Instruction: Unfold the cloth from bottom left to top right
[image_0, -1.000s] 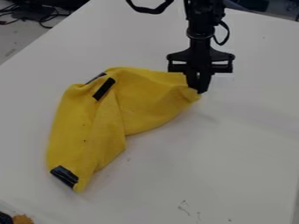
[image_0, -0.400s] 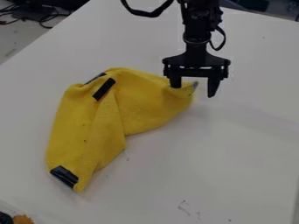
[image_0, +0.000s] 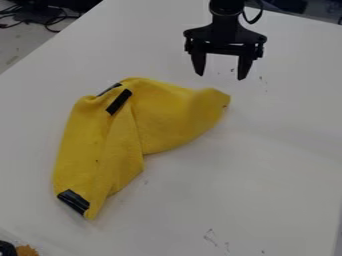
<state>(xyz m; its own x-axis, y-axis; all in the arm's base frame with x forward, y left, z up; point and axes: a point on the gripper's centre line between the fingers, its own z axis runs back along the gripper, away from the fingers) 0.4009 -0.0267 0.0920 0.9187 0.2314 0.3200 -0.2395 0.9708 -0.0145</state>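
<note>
From where I watch, the yellow cloth (image_0: 160, 115) lies on the white surface (image_0: 267, 175), left of centre, and my tool (image_0: 222, 77) hangs above and beyond its right-hand end, apart from it. The tool's two fingers are spread, with nothing between them. The cloth bends like an arch: one part runs right and ends in a rounded tip nearest the tool, the other comes down toward the lower left, a fold running along it. I see a black strip (image_0: 119, 102) near the top of the bend and a black patch (image_0: 73, 201) at the lower end. Whatever is tucked under the folds is hidden from me. The arm is cut off by the top edge, and I can't make out the orange-brown thing (image_0: 27, 250) cropped at the bottom left corner.
</note>
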